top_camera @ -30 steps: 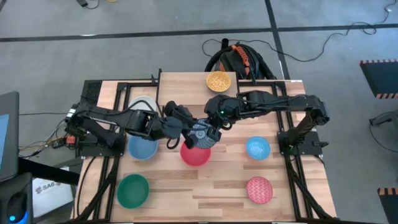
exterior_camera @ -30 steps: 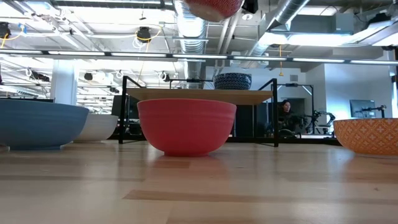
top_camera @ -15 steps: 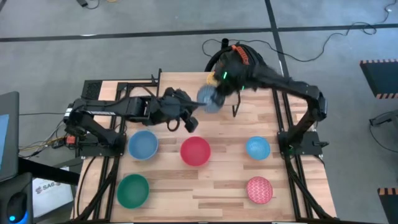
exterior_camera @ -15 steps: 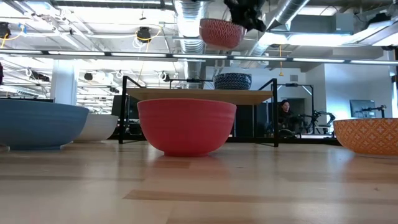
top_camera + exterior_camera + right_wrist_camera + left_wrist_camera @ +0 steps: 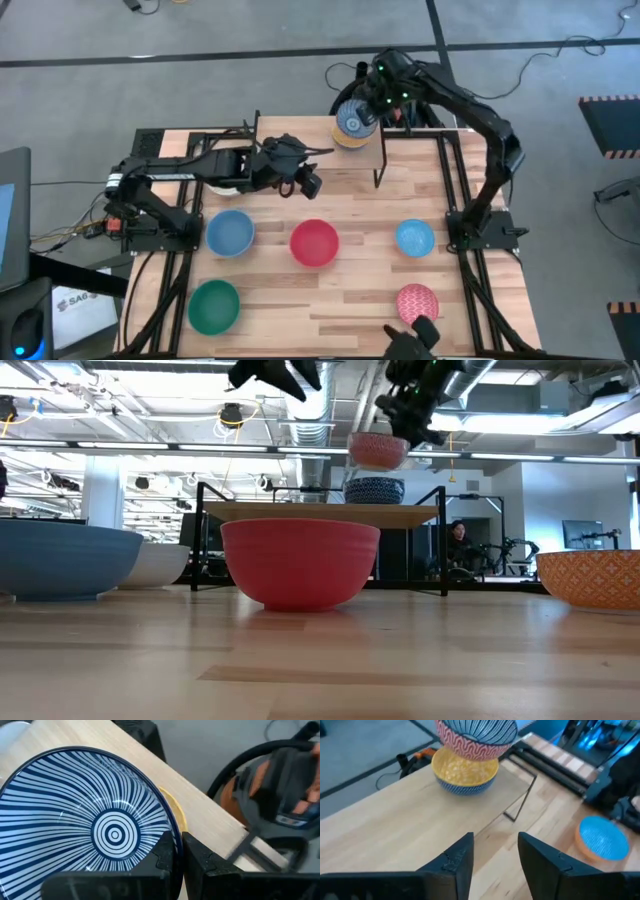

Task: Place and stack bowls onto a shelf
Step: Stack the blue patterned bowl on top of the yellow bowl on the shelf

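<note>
A bowl, red wavy lines outside and blue stripes inside [image 5: 352, 120] [image 5: 378, 450], hangs just above a yellow-inside, blue-patterned bowl [image 5: 349, 138] [image 5: 374, 491]. That lower bowl stands by its base on the shelf [image 5: 300, 135] near the shelf's right end. My right gripper [image 5: 179, 845] is shut on the striped bowl [image 5: 100, 830]. My left gripper [image 5: 495, 850] [image 5: 308, 184] stands open above the shelf's near edge with nothing between its fingers, a little short of both bowls [image 5: 475, 737]. My right gripper has the striped bowl's rim [image 5: 172, 832] on the side toward the table's far right. One finger is inside the bowl and one outside. The fingers slant down from above. The bowl is lifted clear, nearly level, mouth up, over the yellow bowl [image 5: 465, 770].
On the table stand a blue bowl [image 5: 230, 232], a red bowl [image 5: 314, 243], a light blue bowl [image 5: 414, 238], a green bowl [image 5: 214, 305] and a pink patterned bowl [image 5: 417, 303]. A white bowl [image 5: 225, 166] sits partly under my left arm. A dark shape [image 5: 410, 340] shows at the near edge.
My right gripper has carried the striped bowl from above the red bowl to the far edge, over the yellow bowl on the shelf, and turned on the way. My left gripper has opened and moved toward the far edge.
</note>
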